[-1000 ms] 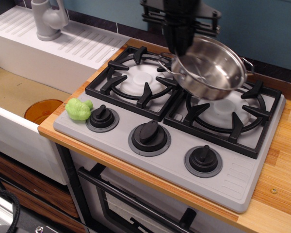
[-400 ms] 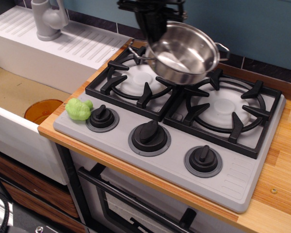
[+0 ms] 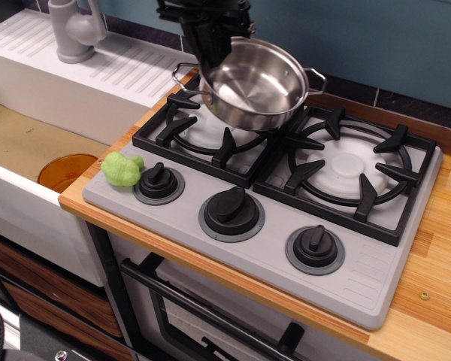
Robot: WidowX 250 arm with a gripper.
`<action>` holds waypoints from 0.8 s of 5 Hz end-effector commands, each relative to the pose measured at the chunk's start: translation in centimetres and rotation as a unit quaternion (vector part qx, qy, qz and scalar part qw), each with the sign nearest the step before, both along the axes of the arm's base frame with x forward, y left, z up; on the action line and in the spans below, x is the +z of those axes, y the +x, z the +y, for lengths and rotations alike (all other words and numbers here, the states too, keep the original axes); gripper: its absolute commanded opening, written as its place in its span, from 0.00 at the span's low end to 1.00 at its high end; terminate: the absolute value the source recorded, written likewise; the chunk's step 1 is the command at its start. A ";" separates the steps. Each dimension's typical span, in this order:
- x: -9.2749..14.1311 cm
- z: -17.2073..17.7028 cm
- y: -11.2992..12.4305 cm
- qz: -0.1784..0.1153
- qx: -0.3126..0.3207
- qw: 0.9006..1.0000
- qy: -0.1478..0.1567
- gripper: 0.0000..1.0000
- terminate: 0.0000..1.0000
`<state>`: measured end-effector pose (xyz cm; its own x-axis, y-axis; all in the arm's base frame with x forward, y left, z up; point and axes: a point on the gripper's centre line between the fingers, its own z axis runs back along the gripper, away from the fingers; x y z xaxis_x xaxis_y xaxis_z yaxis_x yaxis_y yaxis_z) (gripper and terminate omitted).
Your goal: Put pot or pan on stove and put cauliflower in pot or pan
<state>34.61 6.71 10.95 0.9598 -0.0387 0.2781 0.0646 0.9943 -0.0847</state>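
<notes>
My black gripper (image 3: 207,59) is shut on the left rim of the shiny steel pan (image 3: 257,84) and holds it tilted in the air over the left burner grate (image 3: 203,129) of the grey stove (image 3: 270,226). The pan is empty and its two wire loop handles show. The lime-green lumpy cauliflower (image 3: 120,168) lies on the stove's front left corner, next to the left knob (image 3: 158,180), well below and left of the gripper.
An orange cup (image 3: 66,170) sits in the sink at the left. A grey tap (image 3: 74,30) stands on the white drainboard behind. The right burner (image 3: 350,167) is bare. Two more knobs (image 3: 231,210) line the stove front. Wooden counter runs at the right.
The gripper has carried the pan leftward, from above the right burner to above the left burner. The cauliflower has not moved.
</notes>
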 end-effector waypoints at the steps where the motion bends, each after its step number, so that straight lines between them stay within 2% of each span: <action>1: 0.5 3.2 1.9 -0.056 -0.028 0.998 0.009 0.00 0.00; 3: -0.1 4.9 3.0 -0.063 -0.049 0.997 0.006 0.00 0.00; 4: -0.1 4.6 3.1 -0.064 -0.046 0.997 0.007 0.00 0.00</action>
